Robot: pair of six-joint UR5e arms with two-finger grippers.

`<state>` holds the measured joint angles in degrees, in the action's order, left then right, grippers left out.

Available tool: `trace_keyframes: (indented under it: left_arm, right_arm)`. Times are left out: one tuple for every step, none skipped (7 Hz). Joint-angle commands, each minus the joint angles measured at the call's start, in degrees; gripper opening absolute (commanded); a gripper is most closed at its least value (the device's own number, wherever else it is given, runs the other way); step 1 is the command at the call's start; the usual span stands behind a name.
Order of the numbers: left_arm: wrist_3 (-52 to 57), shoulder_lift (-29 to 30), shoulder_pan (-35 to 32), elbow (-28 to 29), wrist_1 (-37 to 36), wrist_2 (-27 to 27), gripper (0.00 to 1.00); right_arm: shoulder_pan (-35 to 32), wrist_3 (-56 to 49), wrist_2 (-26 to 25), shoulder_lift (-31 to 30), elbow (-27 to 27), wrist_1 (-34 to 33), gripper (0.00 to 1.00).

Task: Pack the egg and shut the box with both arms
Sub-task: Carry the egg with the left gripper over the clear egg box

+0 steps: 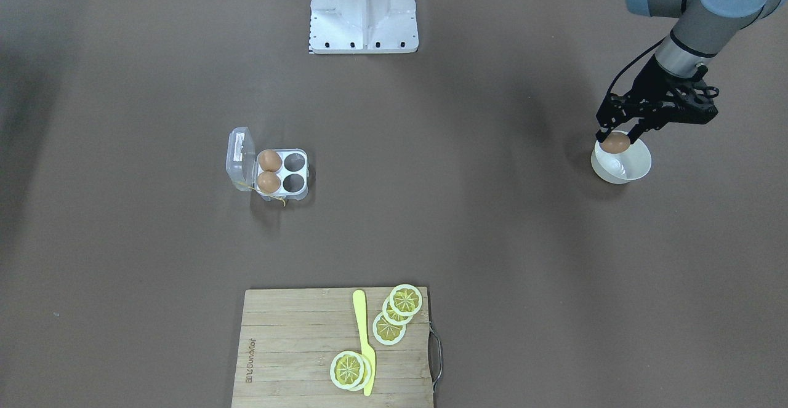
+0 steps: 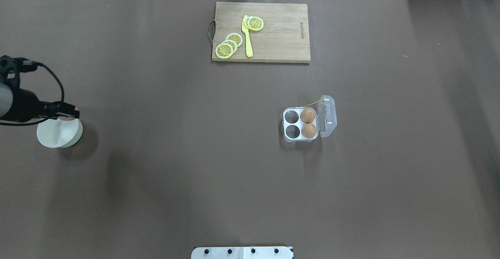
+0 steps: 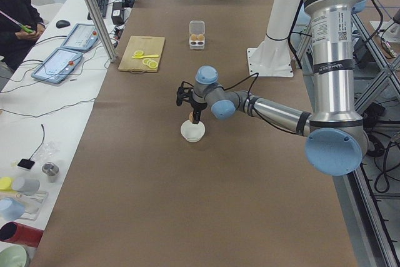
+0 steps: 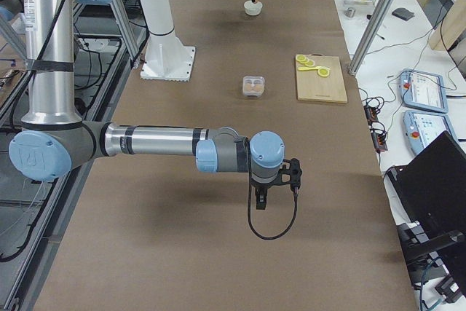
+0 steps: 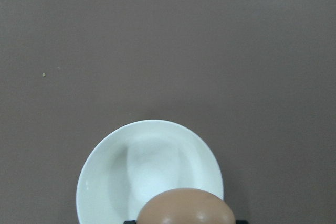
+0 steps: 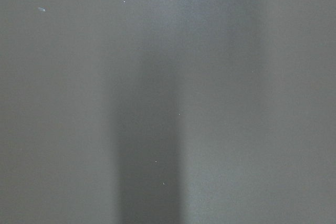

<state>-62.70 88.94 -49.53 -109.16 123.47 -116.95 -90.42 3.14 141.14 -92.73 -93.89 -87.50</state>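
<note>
Gripper on my left arm, my left gripper, is clamped on the egg, one black finger pressed to each side of the shell. I hold the egg over the white bowl, above the part of its rim that lies nearest my base; my left wrist view shows the brown shell at the bottom edge with the bowl's pale inside beyond it. The bowl sits far out on my left end of the table. The box stands well apart from it, on my right half of the table, with its clear lid swung open and standing up on the side away from my left arm. Two other eggs fill the two cells next to the lid, while the two cells on the side toward the bowl show dark and unfilled. A yellow thread trails from the box edge onto the table. My right gripper hangs over bare table at my right end, far from the box, and it shows only in the side view, so I cannot tell whether its fingers are apart or together; my right wrist view gives only brown surface with a darker band across it. Across the table from me lies a wooden cutting board with lemon slices and a yellow knife on it. The white stand is at my base.
</note>
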Motion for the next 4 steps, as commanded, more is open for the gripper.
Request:
trace_keyframes:
  left_arm:
    - [-18.60,16.54,0.74,4.98,-0.42,0.40,0.38]
    - [-27.48,24.28,5.44,8.14,-0.60,2.23,0.38]
    - [-31.39,29.40,10.80,10.26,-0.60,9.56,0.38]
    - [-33.35,33.02,15.99,12.20,-0.60,15.55,0.38]
  right_arm:
    - [0.07,0.03,0.01,0.79,0.46,-0.13,1.00]
    - [0.07,0.11,0.01,1.67,1.16,-0.39,1.00]
    - [-0.02,0.20,0.10,2.37,1.16,-0.48,1.00]
    - [0.07,0.20,0.18,2.20,1.16,-0.48,1.00]
